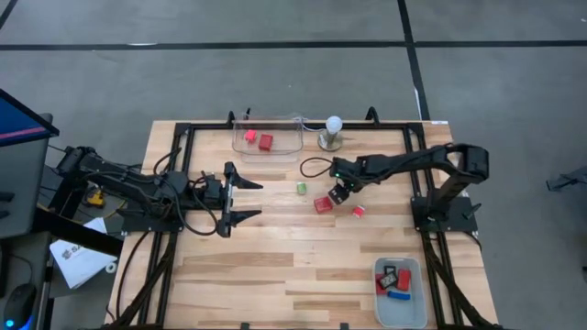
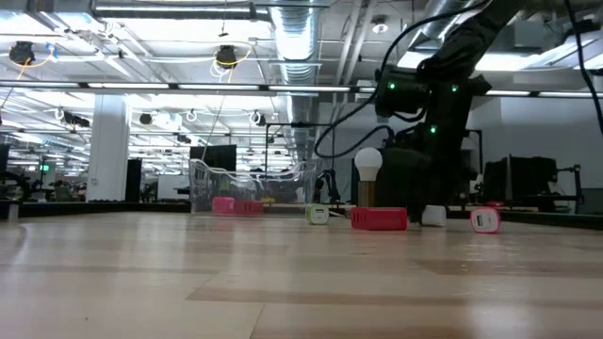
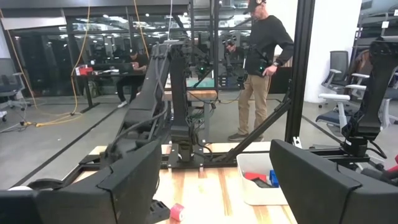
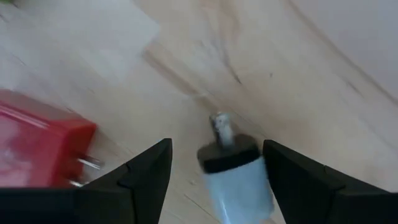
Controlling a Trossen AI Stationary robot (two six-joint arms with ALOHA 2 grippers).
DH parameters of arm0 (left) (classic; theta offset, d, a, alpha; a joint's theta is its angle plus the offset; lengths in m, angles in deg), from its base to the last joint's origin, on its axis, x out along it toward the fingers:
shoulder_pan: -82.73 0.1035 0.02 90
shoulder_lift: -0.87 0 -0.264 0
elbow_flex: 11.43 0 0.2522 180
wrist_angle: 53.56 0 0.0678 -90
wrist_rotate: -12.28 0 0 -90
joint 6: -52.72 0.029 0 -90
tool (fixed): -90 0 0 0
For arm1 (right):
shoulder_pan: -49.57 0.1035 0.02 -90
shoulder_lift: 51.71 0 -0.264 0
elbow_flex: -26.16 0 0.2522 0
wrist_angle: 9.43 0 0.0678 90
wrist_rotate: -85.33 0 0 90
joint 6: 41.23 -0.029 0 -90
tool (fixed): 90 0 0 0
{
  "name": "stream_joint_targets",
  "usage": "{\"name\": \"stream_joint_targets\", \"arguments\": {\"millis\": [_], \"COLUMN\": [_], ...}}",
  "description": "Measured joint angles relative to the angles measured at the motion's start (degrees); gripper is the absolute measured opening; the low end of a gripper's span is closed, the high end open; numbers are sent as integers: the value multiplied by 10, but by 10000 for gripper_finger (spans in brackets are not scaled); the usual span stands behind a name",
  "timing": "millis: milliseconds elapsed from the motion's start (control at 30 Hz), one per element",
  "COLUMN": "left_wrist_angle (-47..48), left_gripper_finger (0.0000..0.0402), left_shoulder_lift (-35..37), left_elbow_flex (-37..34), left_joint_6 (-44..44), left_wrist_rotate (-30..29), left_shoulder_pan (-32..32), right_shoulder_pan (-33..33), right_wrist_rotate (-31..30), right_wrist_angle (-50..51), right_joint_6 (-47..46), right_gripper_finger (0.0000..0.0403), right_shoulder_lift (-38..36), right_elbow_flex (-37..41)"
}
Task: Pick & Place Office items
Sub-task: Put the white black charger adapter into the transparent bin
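The wooden counter (image 1: 275, 266) carries a clear bin (image 1: 267, 135) with two red blocks at its far edge, a grey tray (image 1: 398, 291) of pieces at the near right corner, and mid-counter a green piece (image 1: 301, 187), a red block (image 1: 322, 204) and a small red piece (image 1: 359, 211).

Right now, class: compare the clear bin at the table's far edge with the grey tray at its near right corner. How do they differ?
The clear bin has see-through walls; the grey tray is opaque. The clear bin holds only red pieces; the grey tray also holds a blue piece and a black-and-white one. Both are rectangular, open-topped and sit on the wooden table.
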Motion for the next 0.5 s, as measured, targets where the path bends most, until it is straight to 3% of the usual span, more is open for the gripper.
{"name": "stream_joint_targets", "arguments": {"millis": [233, 500], "left_wrist_angle": [3, 7], "left_gripper_finger": [296, 296], "left_shoulder_lift": [0, 0], "left_elbow_flex": [0, 0], "left_joint_6": [0, -4], "left_wrist_rotate": [0, 0], "left_shoulder_pan": [0, 0], "right_shoulder_pan": [3, 20], "right_wrist_rotate": [11, 14], "right_wrist_angle": [35, 67], "right_joint_6": [15, 8], "right_gripper_finger": [244, 235], "right_shoulder_lift": [26, 7], "right_elbow_flex": [-12, -7]}}
